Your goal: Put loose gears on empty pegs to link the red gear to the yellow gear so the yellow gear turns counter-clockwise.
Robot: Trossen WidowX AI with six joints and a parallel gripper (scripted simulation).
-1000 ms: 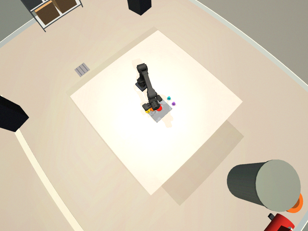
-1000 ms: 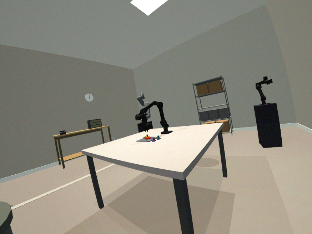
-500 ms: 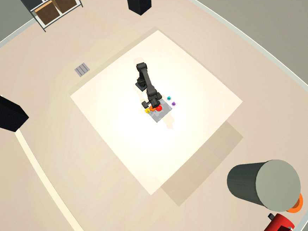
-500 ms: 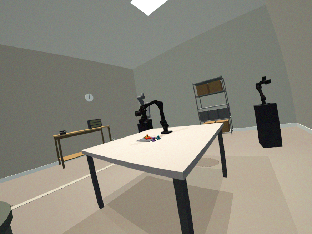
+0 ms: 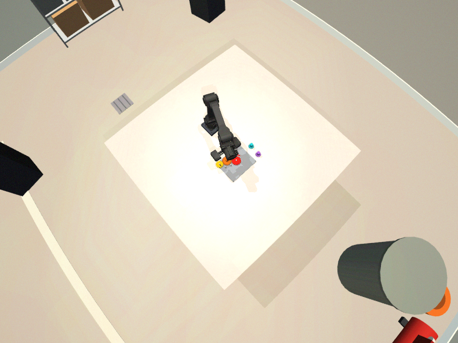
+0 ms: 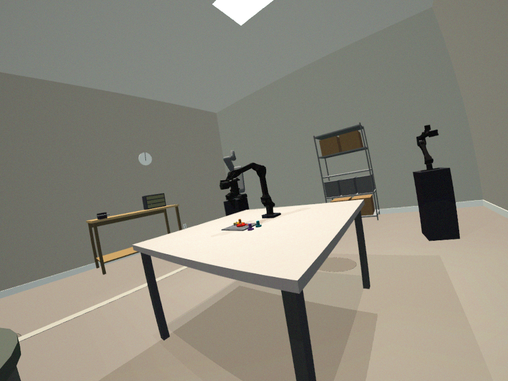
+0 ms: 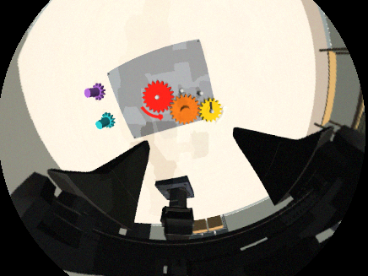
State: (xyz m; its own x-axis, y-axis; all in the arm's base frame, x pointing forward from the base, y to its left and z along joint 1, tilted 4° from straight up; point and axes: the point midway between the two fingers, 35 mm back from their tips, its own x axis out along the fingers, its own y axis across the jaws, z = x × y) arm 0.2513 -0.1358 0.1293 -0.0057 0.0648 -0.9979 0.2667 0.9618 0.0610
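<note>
The grey board (image 7: 162, 61) (image 5: 235, 174) (image 6: 229, 228) lies on the table. The red gear (image 7: 158, 91) (image 5: 236, 161) is on a peg, with the red arrow (image 7: 149, 113) beside it. The orange gear (image 7: 185, 115) (image 5: 226, 161) sits between it and the yellow gear (image 7: 206, 110) (image 5: 219, 164), and its teeth appear to meet both. Two empty pegs (image 7: 181, 90) (image 7: 200, 93) show just beyond the orange and yellow gears in the wrist view. My gripper (image 7: 192, 138) is wide open and empty, raised above the board.
Loose on the table beside the board stand a purple gear (image 7: 99, 91) (image 5: 258, 154) (image 6: 250, 227) and a teal gear (image 7: 109, 120) (image 5: 251, 145) (image 6: 258, 224). The arm's base (image 7: 174, 184) (image 6: 271, 214) stands on the table on the other side of the board.
</note>
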